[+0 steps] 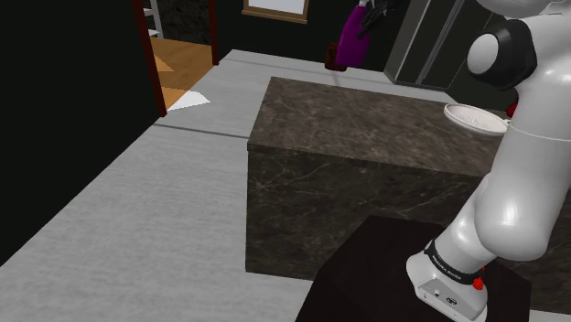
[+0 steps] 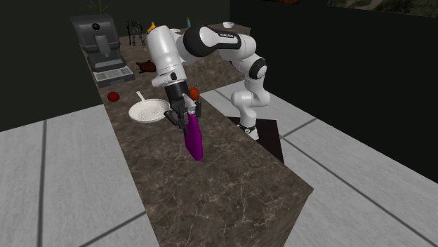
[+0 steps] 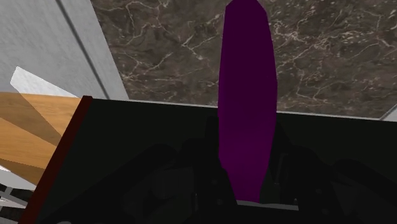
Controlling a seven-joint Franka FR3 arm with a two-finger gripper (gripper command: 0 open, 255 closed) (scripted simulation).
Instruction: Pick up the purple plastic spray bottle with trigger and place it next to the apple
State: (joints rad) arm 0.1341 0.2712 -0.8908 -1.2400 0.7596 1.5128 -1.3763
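Gripper clamped on the purple spray bottle, hanging over the marble counter; white pan just beside, red apple beyond.

The shoulder camera sits beside and a little behind my dark box stand, close in, looking down across the dark brown marble-patterned table. The second exterior camera stands high off one end of that table, facing along its length, with me toward its right. The wrist camera looks close along my all-black two-finger end effector onto the tabletop, and all three views share the slender purple spray bottle.
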